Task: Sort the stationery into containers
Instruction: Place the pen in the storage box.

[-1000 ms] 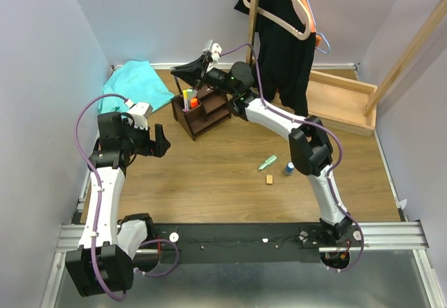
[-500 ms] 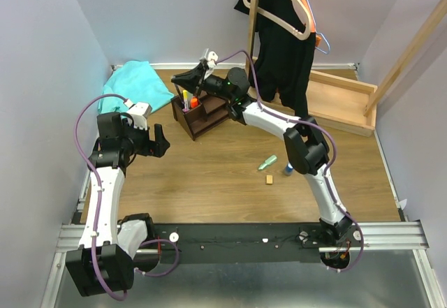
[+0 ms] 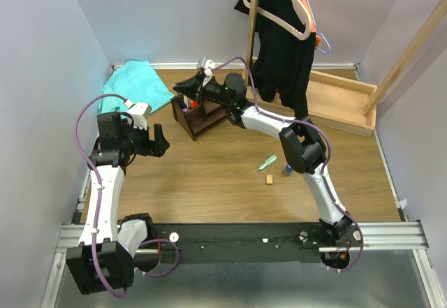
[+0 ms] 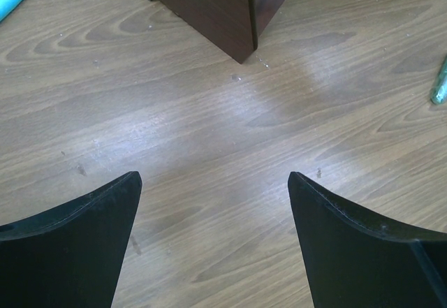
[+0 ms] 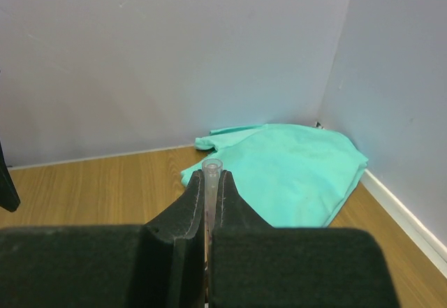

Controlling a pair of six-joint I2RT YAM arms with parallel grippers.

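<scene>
The right pincer (image 3: 190,84) is clamped shut on the thin pen (image 5: 211,165) and is poised above the dark organizer (image 3: 209,118). The left pincer (image 4: 213,186) hangs wide open and empty. A pale green marker (image 3: 267,162), a tan block (image 3: 269,179) and a blue cylinder (image 3: 288,171) lie unsorted on the surface (image 3: 209,175), so several pieces remain.

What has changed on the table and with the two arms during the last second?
The right arm moved lower, carrying the right jaws, shut on the thin pen, over the left end of the organizer and covering most of the markers there. Nothing was grasped or released. The left arm, left jaws open, the green marker, tan block and blue cylinder stayed put.
</scene>
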